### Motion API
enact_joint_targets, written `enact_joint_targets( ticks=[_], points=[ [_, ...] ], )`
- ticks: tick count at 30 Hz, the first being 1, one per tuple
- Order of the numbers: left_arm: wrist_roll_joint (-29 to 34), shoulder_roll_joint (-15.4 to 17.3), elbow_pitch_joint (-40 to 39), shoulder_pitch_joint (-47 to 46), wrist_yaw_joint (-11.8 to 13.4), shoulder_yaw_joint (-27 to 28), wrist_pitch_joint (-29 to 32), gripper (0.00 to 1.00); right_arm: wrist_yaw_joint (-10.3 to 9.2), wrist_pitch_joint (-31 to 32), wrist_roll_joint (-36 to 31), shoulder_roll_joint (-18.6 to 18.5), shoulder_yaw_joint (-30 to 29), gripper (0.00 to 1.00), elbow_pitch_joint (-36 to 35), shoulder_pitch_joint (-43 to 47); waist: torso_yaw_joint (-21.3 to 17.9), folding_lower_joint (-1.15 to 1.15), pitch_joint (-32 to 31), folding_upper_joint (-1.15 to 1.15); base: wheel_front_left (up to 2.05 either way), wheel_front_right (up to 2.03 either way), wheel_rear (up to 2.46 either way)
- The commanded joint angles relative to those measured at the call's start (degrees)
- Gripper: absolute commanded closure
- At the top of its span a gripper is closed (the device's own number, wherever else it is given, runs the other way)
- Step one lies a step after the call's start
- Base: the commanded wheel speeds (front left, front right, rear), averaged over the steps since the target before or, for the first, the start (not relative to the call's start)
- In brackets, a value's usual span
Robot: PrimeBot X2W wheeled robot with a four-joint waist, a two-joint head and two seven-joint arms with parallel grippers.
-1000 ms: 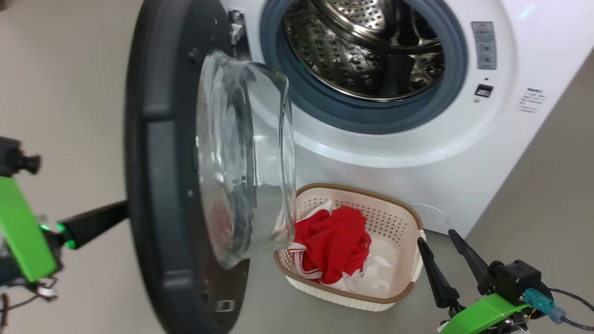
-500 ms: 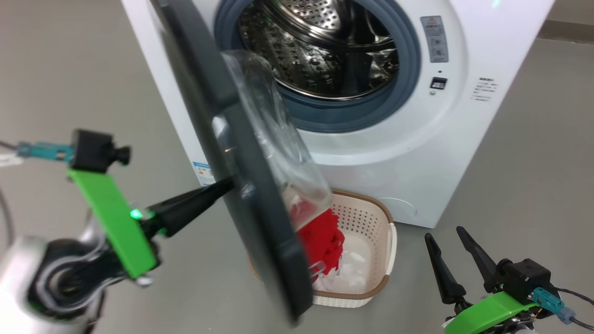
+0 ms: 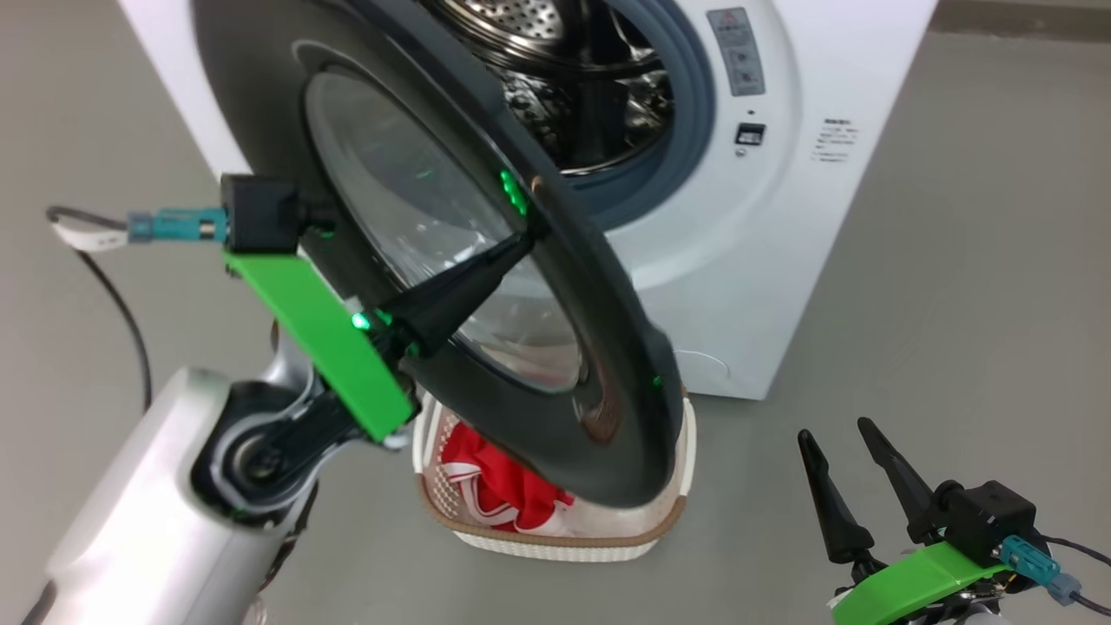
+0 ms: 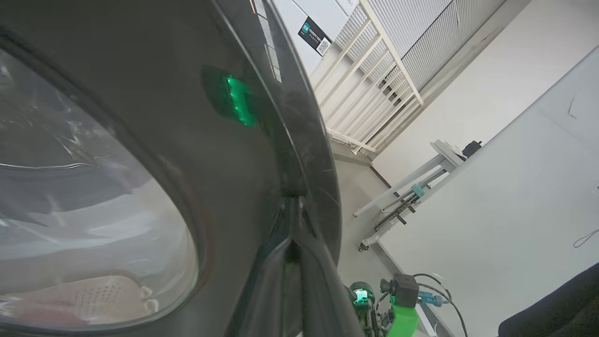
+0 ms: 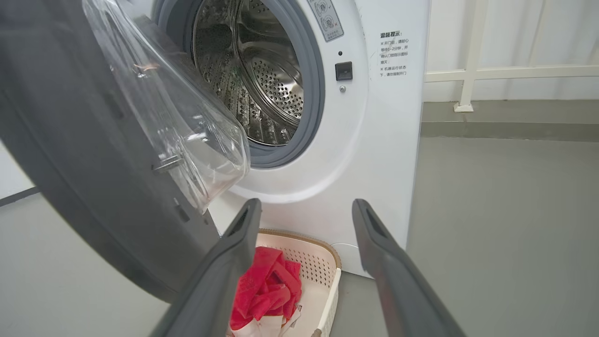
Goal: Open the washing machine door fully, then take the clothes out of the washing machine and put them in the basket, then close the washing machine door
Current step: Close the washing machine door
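Grey floor (image 3: 955, 304) runs around the white washer (image 3: 781, 260), whose steel drum (image 3: 599, 87) shows bare behind the blue-grey seal. Its door (image 3: 608, 347) stands half open, slanting across the washer's mouth, with the outer face turned away from the washer and the glass bowl toward the drum. The left gripper (image 3: 523, 240) is clenched with nothing between its fingers. Its tip presses on the door's black ring, near the free edge. The basket (image 3: 555, 542) sits on the floor at the washer's foot, partly under the door. The clothes (image 3: 486, 486) lie inside it, red with white bands on top and white below. The right gripper (image 3: 833, 430) hangs low off the washer's front, well apart from it, with its fingers spread and nothing in them.
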Motion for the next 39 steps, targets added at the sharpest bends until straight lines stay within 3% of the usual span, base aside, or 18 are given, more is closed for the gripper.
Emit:
enact_joint_targets(
  ticks=[1,16,26,39],
  points=[
    [0.2,1.0,-0.5,-3.2,-0.4,1.8,-1.0,1.0,0.35,-0.4,-0.6,-0.3,1.1,0.0,-1.6,-1.0,-1.2,0.0,0.9,0.0,0.0,0.0,0.0],
    [-1.7,0.0,13.0,-12.9,-0.4,-1.9,-12.4,1.0,0.35,-0.4,-0.9,1.2,1.0,0.0,-2.0,-3.4,-8.5,0.0,4.9,0.0,0.0,0.0,0.0],
    [-3.2,1.1,20.2,-19.7,-0.4,-3.3,-18.9,1.0,0.35,-0.4,-1.1,2.1,1.1,0.0,-2.3,-5.3,-12.5,0.0,7.2,0.0,0.0,0.0,0.0],
    [-6.0,2.3,25.0,-23.0,-0.4,-5.8,-24.0,1.0,0.35,-0.4,-1.4,2.5,0.3,0.0,-2.5,-6.1,-13.7,0.0,8.0,0.0,0.0,0.0,0.0]
  ],
)
